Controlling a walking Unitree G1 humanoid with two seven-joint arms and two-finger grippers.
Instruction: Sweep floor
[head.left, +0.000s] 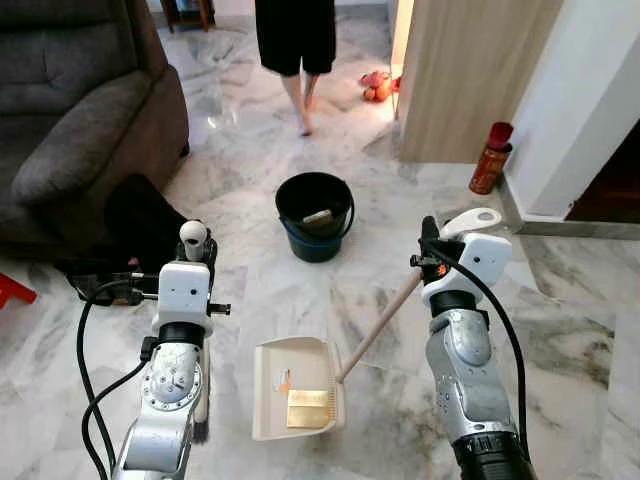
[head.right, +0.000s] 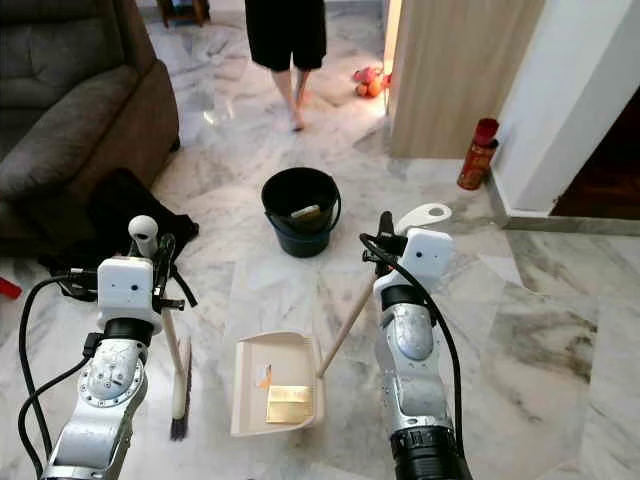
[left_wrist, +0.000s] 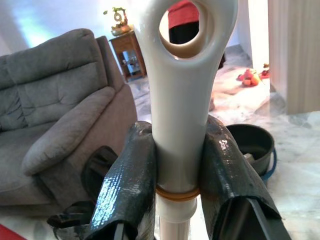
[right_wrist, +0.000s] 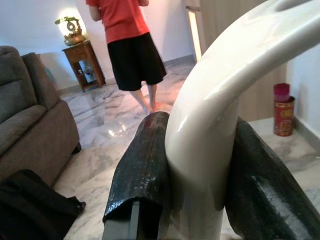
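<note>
The person (head.left: 295, 40) at top centre is cut off above the waist in the eye views. The red can's (head.left: 490, 158) label is too small to read. The left gripper (left_wrist: 180, 170) is clamped on the broom (head.right: 180, 385) handle at lower left. The right gripper (right_wrist: 200, 175) is clamped on the dustpan (head.left: 295, 385) handle. The dustpan lies bottom centre on the floor (head.left: 580, 330), holding yellow scraps; the bucket (head.left: 315, 215) stands behind it.

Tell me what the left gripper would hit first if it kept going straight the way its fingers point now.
Probably the grey fabric sofa, or the black plastic bucket beside that line. The left gripper, shut on the white broom handle, faces across open floor; depth is unclear.
</note>
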